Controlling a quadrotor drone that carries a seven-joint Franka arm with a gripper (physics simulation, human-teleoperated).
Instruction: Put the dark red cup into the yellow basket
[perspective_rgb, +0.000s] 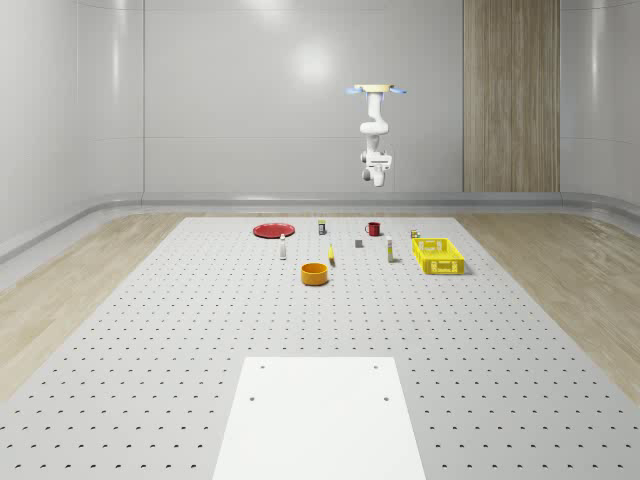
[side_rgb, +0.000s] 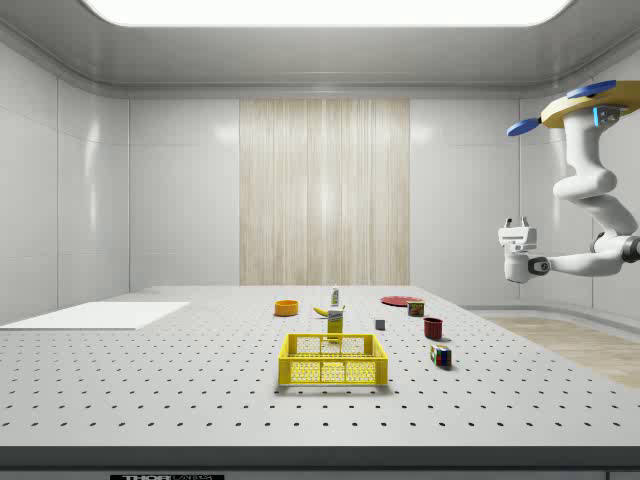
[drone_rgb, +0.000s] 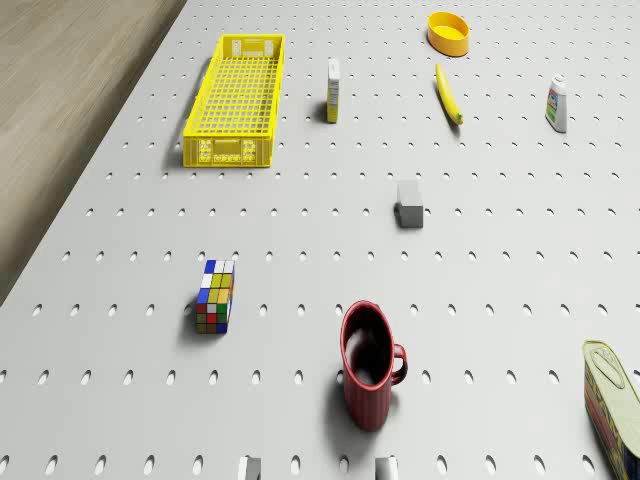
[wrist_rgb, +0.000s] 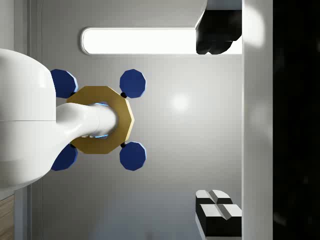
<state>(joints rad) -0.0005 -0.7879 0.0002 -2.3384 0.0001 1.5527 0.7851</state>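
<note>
White panel (perspective_rgb: 320, 415): we find it flat on the tabletop (perspective_rgb: 150, 330), at the near edge in the whole-scene view, well apart from the yellow basket (perspective_rgb: 440, 266).
Dark red cup (drone_rgb: 368, 375): we record it upright on the tabletop, mouth up, outside the yellow basket and well apart from it; in the whole-scene view it stands left of and beyond the basket.
Colour cube (drone_rgb: 215, 297): on the tabletop, roughly between the basket and the cup.
Grey block (drone_rgb: 409, 203): on the tabletop, clear of the basket, on the same side of it as the cup.
Drone (side_rgb: 590, 100): we see it hovering high up, well to the side view's right of the basket and beyond the cup.
End effector (side_rgb: 518, 222): held in the air well above tabletop level and pointing upward, nearer the basket than the drone is in the side view; its fingers stand apart and grip nothing.
</note>
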